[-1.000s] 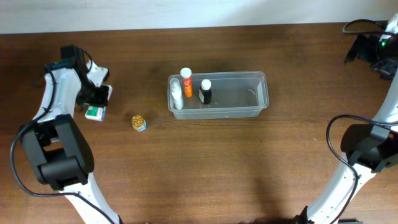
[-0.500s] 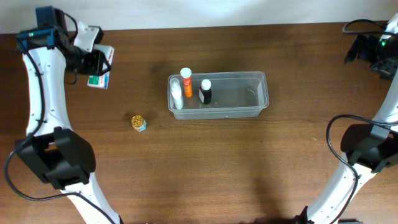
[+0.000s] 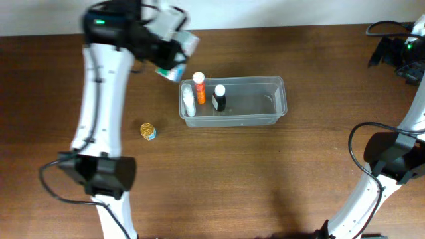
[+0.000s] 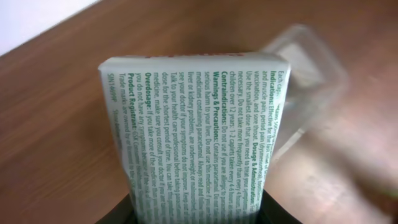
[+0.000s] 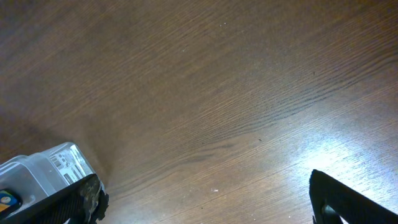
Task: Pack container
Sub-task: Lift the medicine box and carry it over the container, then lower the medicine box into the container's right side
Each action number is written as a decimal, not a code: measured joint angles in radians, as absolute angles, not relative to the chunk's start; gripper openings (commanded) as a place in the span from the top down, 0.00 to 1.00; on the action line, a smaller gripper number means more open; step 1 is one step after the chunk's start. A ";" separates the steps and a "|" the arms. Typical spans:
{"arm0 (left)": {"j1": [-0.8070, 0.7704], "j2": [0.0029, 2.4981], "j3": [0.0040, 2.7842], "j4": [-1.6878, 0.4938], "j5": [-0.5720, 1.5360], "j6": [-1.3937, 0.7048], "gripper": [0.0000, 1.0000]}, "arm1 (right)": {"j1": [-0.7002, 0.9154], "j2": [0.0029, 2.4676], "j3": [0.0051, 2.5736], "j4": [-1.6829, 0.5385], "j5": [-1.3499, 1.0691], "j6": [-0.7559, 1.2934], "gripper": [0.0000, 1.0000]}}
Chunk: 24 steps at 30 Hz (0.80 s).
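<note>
The clear plastic container (image 3: 265, 119) sits mid-table and holds a white bottle (image 3: 188, 103), an orange bottle (image 3: 198, 87) and a black bottle (image 3: 219, 97) at its left end. My left gripper (image 3: 174, 48) is shut on a white and green medicine box (image 3: 171, 70) and holds it in the air just left of and behind the container. The box fills the left wrist view (image 4: 196, 137), with a blurred corner of the container (image 4: 305, 59) beyond it. My right gripper (image 5: 205, 199) is open and empty over bare wood at the far right; the container's end shows at its left (image 5: 43, 168).
A small gold-capped jar (image 3: 148, 131) stands on the table left of the container. The right arm's base and cables (image 3: 398, 53) are at the far right edge. The wall edge runs along the back of the table.
My left arm has lifted the medicine box off the table at the far left and carried it rightward to the container's left end. The right arm has not moved.
</note>
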<state>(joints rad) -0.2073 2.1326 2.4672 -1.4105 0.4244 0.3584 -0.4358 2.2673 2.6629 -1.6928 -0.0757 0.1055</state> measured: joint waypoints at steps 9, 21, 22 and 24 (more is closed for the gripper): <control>-0.506 2.136 2.467 -1.343 0.330 0.359 0.61 | -0.436 2.267 2.663 -1.693 -0.076 0.105 0.02; -0.659 2.259 2.469 -1.285 0.164 0.535 0.61 | -0.436 2.267 2.663 -1.693 -0.076 0.106 0.02; -0.659 2.276 2.469 -1.277 0.160 0.550 0.61 | -0.436 2.267 2.663 -1.693 -0.076 0.105 0.02; -0.659 2.305 2.469 -1.263 0.154 0.583 0.61 | -0.436 2.267 2.663 -1.693 -0.076 0.105 0.02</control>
<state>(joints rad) -0.6590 2.3051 2.4687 -1.2629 0.1539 0.5831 -0.4358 2.2673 2.6629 -1.6928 -0.0757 0.1055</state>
